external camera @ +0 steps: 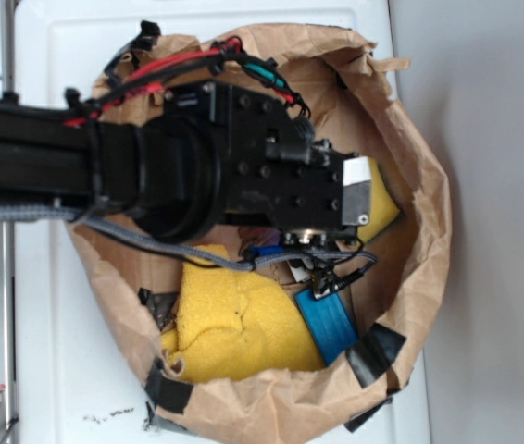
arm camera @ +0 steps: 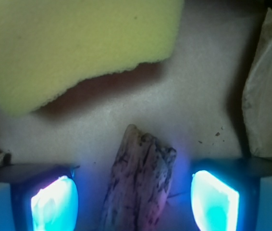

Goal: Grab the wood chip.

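Pincer [arm camera: 135, 199] wide open, holding nothing; wood chip [arm camera: 138, 185] lies between its pads, gaps either side. Yellow sponge [arm camera: 68, 48] edge lies farther off, bare floor between.

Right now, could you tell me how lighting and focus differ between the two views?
Wrist view: soft focus, blue-cyan glow from the fingers tinting the wood chip, dark shadow under the yellow sponge. Exterior view: bright, even, slightly blurred; the arm hides the chip.

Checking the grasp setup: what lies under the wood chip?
The wood chip rests on the pale bag floor, between the open end effector pads. Its near end runs out of the wrist view, and the arm hides it in the exterior view.
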Controlling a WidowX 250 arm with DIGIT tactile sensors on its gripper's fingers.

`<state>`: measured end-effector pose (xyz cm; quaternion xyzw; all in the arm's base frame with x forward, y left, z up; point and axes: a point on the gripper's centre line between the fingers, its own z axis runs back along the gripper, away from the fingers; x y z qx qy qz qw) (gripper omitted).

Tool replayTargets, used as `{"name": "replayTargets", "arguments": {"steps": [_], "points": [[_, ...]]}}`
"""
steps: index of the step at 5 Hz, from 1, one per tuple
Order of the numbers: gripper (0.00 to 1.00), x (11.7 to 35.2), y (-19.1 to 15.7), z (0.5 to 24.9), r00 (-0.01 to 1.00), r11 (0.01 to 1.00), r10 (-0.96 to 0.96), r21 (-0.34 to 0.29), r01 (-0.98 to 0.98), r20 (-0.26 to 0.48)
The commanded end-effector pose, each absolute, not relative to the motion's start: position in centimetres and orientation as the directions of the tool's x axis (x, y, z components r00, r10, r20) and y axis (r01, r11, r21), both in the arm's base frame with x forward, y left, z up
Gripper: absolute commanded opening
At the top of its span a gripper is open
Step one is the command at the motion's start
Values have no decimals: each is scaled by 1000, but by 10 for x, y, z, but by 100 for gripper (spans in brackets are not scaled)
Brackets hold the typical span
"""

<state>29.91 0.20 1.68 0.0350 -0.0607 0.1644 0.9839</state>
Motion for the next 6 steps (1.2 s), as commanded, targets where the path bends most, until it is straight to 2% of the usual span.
{"name": "replayTargets", "arguments": {"steps": [1, 2, 3, 4, 5, 6], "points": [[0, 269, 3, 13, 930, 938, 328, 56, -341, 165], [0, 284, 3, 25, 923, 935, 345, 25, -355, 172], [0, 295, 6, 52, 915, 930, 366, -21, -367, 170], [0, 306, 12, 90, 910, 921, 388, -99, -377, 144], [0, 304, 16, 123, 905, 922, 385, -117, -369, 179], [0, 297, 17, 150, 898, 923, 384, -46, -383, 215]]}}
